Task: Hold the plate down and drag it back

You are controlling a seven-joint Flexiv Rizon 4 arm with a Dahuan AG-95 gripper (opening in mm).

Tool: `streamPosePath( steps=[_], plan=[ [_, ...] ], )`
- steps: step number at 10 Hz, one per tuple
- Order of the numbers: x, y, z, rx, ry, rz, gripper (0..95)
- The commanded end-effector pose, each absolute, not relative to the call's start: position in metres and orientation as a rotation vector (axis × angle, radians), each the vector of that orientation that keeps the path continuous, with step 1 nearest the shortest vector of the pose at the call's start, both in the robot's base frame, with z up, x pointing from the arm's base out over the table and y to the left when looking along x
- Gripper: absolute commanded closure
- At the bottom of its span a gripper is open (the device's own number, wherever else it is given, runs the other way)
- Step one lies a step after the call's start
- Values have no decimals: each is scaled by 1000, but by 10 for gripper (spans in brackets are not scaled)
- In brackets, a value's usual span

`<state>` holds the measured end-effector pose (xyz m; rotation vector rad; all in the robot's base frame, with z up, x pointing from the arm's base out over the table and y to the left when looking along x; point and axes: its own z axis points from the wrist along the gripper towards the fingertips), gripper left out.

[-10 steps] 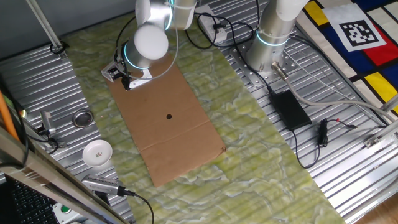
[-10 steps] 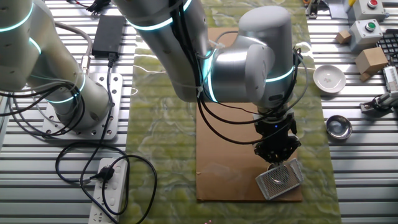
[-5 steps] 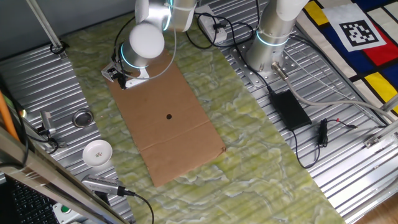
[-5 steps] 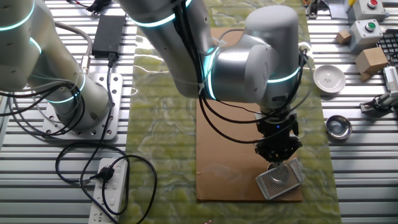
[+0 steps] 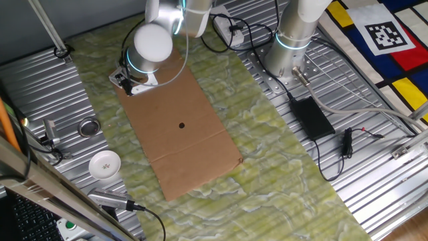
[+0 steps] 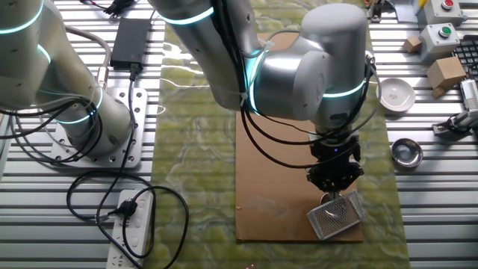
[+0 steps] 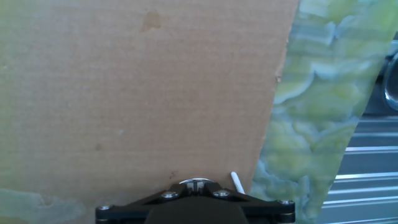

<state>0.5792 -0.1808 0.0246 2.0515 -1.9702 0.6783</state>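
My gripper [image 6: 329, 192] points down at a tilt over the near right corner of the brown cardboard sheet [image 6: 280, 187], with its fingers together. In the hand view the gripper [image 7: 196, 185] sits at the bottom edge, and a thin shiny curved metal rim, the plate [image 7: 196, 181], shows right at the fingertips. The rest of the plate is hidden under the hand. A grey perforated squarish metal piece [image 6: 335, 215] lies just beyond the fingertips on the cardboard corner. In one fixed view the wrist hides the fingers, and only a grey and black piece [image 5: 120, 78] shows beside it.
A white patterned bowl [image 6: 395, 94] and a small shiny metal bowl sit on the ribbed table to the right. The cardboard lies on a green marbled mat [image 6: 194, 149]. A second arm's base [image 6: 89, 127], a power strip [image 6: 131, 224] and cables stand left.
The arm's wrist has shifted slightly sideways towards the cardboard's side edge. The perforated piece has not visibly moved.
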Motion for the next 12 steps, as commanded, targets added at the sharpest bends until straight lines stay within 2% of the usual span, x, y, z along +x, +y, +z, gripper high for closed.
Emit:
streamPosePath(
  steps=[1,12],
  plan=[
    [579,-180,24,2047,-1987,667,950],
    [578,-179,23,2026,-2090,619,950]
  ],
)
